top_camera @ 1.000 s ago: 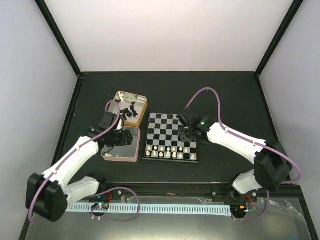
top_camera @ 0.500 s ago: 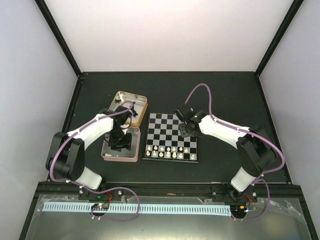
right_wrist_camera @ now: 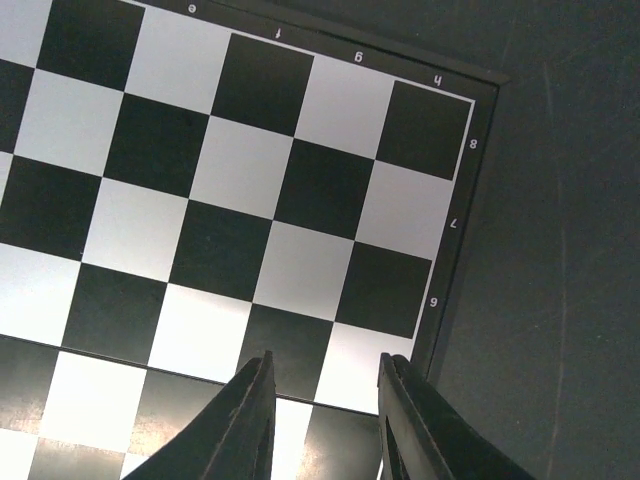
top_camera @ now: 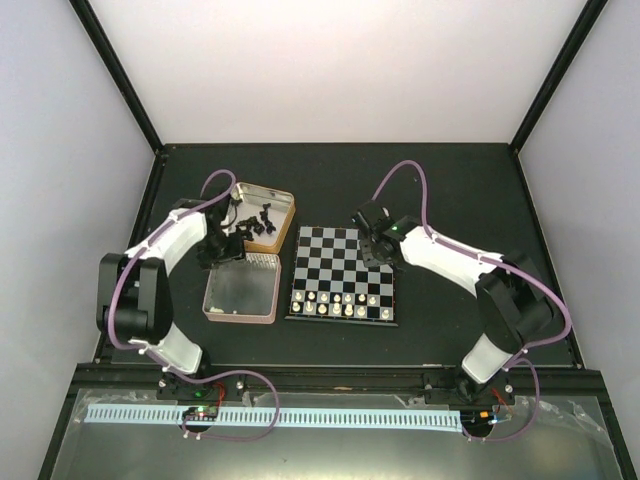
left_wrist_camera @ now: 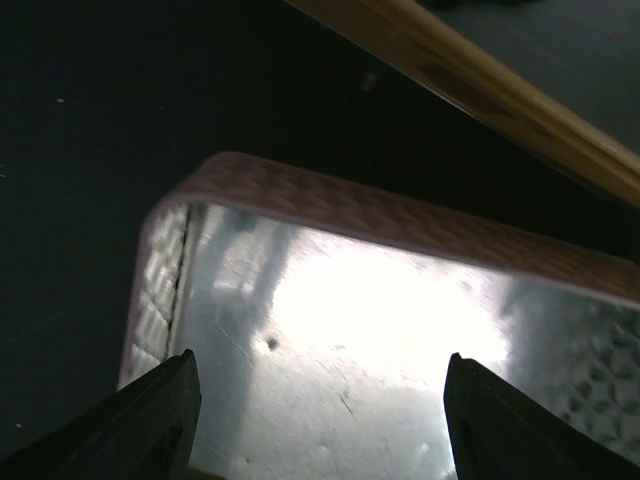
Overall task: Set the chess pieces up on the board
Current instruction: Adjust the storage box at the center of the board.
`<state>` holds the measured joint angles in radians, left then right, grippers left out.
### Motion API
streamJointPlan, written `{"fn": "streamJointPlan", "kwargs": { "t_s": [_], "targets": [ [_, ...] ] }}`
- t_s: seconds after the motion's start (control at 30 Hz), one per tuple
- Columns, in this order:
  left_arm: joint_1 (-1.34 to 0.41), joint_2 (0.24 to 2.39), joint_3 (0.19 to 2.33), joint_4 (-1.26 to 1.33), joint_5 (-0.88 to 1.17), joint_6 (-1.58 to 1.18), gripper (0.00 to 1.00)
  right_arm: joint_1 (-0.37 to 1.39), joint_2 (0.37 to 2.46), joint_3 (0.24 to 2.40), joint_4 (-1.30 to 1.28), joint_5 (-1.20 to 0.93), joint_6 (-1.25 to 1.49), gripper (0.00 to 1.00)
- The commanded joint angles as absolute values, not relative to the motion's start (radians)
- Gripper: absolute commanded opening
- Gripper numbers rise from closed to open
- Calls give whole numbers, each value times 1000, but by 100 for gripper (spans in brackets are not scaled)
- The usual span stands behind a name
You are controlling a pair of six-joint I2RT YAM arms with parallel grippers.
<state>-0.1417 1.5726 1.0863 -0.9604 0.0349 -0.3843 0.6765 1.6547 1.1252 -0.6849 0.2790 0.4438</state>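
Observation:
The board lies at the table's middle, with cream-white chess pieces lined along its two near rows. Black chess pieces lie loose in a gold tin at the back left. My left gripper hovers open over the far left corner of a pink-rimmed tin. In the left wrist view its fingers stand wide apart above the shiny tin floor, nothing between them. My right gripper is open and empty over the board's right edge, on bare squares.
The two tins sit close but apart, the gold tin's edge just beyond the pink rim. Black table surrounds the board. Black frame posts rise at the back corners.
My left gripper has pulled out of the pink tin's middle toward its far left corner and opened wider. My right gripper has shifted a little farther back along the board's right side.

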Motion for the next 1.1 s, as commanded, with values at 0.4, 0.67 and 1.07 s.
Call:
{"fn": "streamJointPlan", "kwargs": {
  "t_s": [0.4,0.67,1.07],
  "targets": [
    [-14,1534,1059,-892,-86,-398,50,670,1569,1111,-654,292,465,29],
    [109,1513,975,-836,-16,-399,56,672,1568,1106,-648,269,480,29],
    [160,1534,899,-774,87,-456,8,671,1553,1095,-650,281,470,29]
  ]
}}
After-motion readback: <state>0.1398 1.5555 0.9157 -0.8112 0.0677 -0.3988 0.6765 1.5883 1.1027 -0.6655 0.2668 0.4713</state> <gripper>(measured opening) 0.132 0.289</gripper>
